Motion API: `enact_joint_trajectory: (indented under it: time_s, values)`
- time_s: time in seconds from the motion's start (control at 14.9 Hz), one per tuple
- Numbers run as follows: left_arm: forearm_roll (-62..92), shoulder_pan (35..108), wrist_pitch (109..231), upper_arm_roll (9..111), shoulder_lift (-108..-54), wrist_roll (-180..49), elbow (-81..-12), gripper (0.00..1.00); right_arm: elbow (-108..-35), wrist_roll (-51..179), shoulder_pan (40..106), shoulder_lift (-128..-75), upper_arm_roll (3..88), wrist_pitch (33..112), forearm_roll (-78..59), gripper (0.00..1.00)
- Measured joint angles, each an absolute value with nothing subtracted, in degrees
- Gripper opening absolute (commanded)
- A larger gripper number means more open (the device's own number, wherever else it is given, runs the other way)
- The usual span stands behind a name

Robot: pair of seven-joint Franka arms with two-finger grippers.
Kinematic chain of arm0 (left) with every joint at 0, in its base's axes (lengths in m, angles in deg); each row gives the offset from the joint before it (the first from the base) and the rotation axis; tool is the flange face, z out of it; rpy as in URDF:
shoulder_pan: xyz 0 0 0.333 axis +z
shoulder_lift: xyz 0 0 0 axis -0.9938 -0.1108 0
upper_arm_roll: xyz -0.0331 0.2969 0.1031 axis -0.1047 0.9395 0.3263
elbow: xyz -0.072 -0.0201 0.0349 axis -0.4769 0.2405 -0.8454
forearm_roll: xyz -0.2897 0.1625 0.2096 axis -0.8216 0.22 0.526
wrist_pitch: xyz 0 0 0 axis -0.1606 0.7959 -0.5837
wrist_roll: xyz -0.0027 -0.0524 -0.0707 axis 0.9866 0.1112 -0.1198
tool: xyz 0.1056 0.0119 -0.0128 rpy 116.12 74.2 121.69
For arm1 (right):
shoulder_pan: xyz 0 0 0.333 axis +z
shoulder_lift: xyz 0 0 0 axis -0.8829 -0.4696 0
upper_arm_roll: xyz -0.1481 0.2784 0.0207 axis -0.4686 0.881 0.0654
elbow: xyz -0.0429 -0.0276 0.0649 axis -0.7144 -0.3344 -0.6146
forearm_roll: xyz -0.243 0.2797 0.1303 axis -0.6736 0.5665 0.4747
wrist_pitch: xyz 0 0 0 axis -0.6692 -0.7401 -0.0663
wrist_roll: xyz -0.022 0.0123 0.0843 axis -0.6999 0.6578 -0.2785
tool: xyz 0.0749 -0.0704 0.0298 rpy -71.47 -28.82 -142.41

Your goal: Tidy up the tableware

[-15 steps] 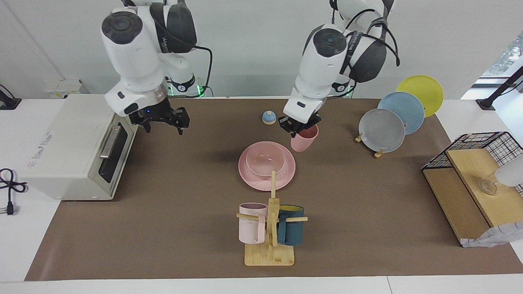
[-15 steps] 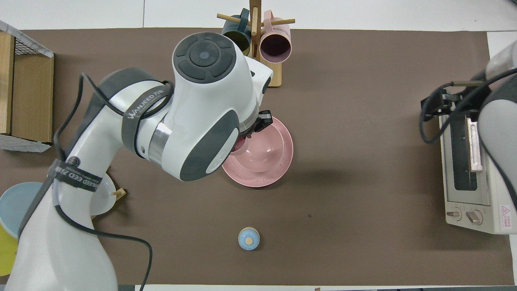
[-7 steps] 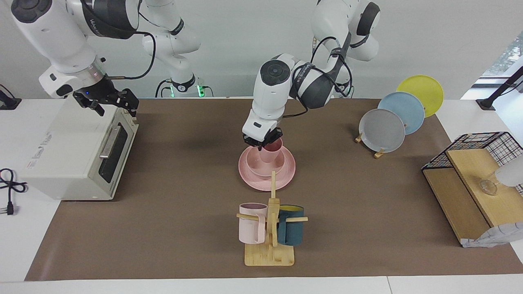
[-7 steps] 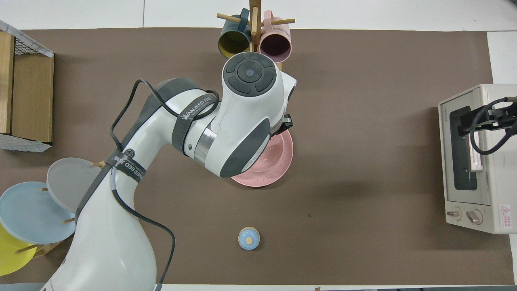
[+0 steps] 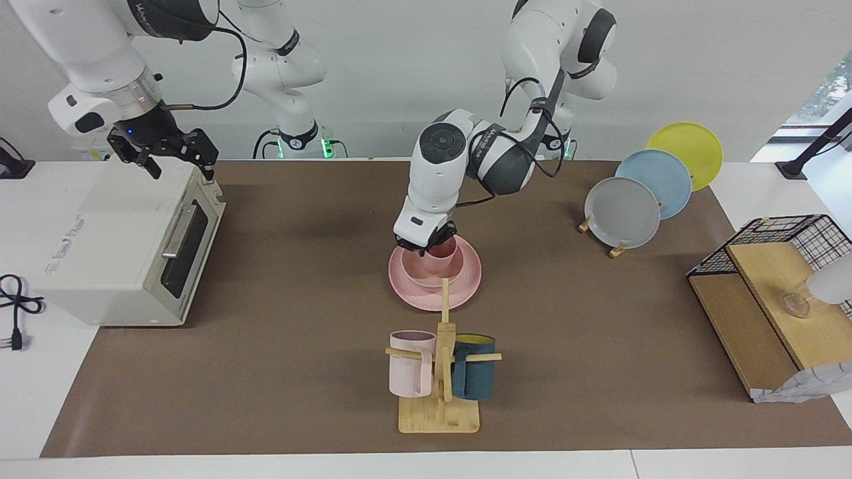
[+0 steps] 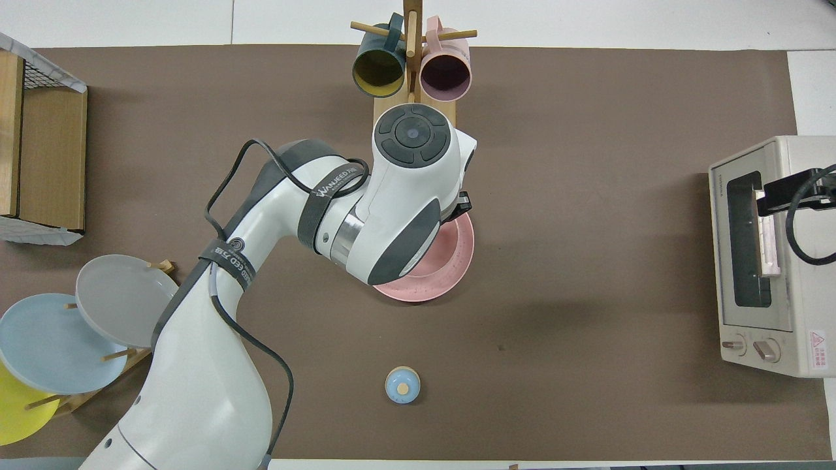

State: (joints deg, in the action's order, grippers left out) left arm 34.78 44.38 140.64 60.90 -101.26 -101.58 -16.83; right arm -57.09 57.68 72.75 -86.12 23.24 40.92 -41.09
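The left gripper [image 5: 426, 247] pinches the cup [image 5: 442, 256] by its rim, being lowered toward the bowl [image 5: 418, 269] on the plate [image 5: 466, 279] (twelve o'clock of the mug rack [image 5: 439, 399]). Light, stiff, probably slippery. The right gripper [image 5: 173, 154] waits spread open above the oven [image 5: 120, 246].

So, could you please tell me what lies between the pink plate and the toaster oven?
Nothing: in the facing view, only bare brown mat separates the pink plate from the toaster oven.

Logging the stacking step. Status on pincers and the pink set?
Left pincer shut on cup, cup being lowered into bowl on plate. Right pincer open, waiting over toaster oven. Nothing in the way.
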Motion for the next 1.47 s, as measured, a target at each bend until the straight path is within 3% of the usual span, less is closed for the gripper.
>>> enact_joint_trajectory:
  time_s: [0.4, 0.47, 0.6, 0.67, 1.14, 1.47]
  values:
    - [35.4, 44.1, 143.6, 60.9, -101.3, -102.3, -19.1, 0.0, -57.5, 57.7, 70.9, -86.1, 24.9, 40.9, -41.1, 1.0]
    - [35.9, 44.1, 143.7, 60.9, -101.3, -102.3, -19.2, 0.23, -57.5, 57.7, 70.8, -86.1, 25.0, 40.8, -41.1, 1.0]
    - [36.4, 43.8, 144.6, 60.9, -101.1, -102.3, -19.7, 0.87, -57.5, 57.7, 70.7, -86.1, 25.1, 40.8, -41.1, 1.0]
    - [36.5, 43.6, 145.2, 60.9, -101.1, -102.3, -20.2, 1.0, -57.4, 57.7, 70.6, -86.1, 25.4, 40.8, -41.1, 1.0]
    - [36.7, 43.5, 145.5, 61.3, -100.3, -102.4, -20.9, 1.0, -57.4, 57.9, 64.9, -86.1, 30.3, 40.8, -41.1, 1.0]
    - [36.8, 48.9, 135.0, 62.4, -89.7, -97.7, -20.4, 1.0, -57.4, 57.9, 63.3, -86.1, 32.6, 40.8, -41.1, 1.0]
